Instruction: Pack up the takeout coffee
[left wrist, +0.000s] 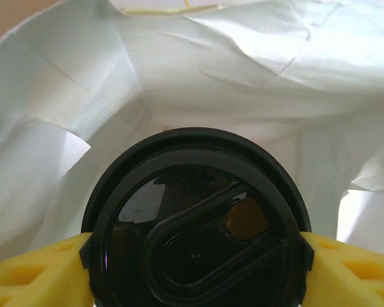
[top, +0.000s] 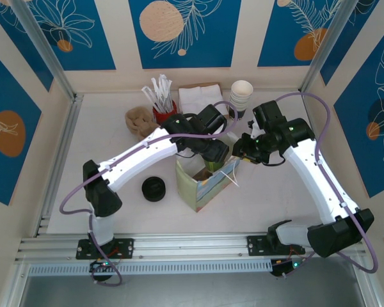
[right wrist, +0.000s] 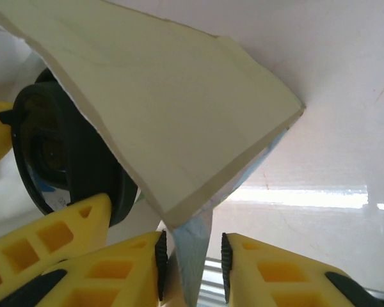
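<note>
The takeout coffee wears a round black lid and hangs inside the mouth of a pale green paper bag. My left gripper is shut on it, one yellow finger on each side of the lid rim. From above, the left gripper covers the cup over the open bag. My right gripper is at the bag's right top edge. In the right wrist view the bag's folded corner stands between the open jaws of the right gripper; the lid shows at left.
A stack of nested cups stands at the back right, white napkins beside it. A red holder of stirrers and a brown bundle sit behind the bag. A low pile of black lids lies left of the bag.
</note>
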`<act>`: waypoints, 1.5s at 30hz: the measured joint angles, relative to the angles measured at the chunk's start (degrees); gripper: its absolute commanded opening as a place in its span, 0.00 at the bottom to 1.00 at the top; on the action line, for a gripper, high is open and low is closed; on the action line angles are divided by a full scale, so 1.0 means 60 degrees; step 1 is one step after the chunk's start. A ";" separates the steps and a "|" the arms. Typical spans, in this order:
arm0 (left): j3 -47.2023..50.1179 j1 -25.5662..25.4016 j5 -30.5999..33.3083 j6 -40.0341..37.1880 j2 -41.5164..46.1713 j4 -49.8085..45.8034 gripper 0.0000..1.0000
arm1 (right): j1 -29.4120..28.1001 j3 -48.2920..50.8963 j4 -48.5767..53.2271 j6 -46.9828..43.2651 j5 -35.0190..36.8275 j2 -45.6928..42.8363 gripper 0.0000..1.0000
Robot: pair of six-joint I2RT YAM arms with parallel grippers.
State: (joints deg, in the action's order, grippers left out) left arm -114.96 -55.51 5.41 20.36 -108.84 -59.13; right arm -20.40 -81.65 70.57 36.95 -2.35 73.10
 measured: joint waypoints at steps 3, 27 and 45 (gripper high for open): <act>0.0029 0.0000 0.0000 0.0000 -0.0018 0.0004 0.73 | 0.0000 -0.0113 0.0215 -0.0127 -0.0007 0.0047 0.25; 0.0878 0.0000 -0.0270 -0.0732 -0.0022 0.0721 0.70 | 0.0386 -0.0466 0.0321 -0.0747 -0.0047 0.0386 0.25; 0.0994 -0.0018 -0.0171 -0.1253 -0.0492 0.1224 0.70 | 0.0918 -0.0645 -0.0149 -0.1031 -0.0765 0.0718 0.37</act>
State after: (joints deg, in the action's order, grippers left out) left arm -108.99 -55.61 4.38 12.84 -111.79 -51.79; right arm -14.90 -85.52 69.67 30.76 -6.94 77.41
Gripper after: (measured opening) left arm 0.700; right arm 0.359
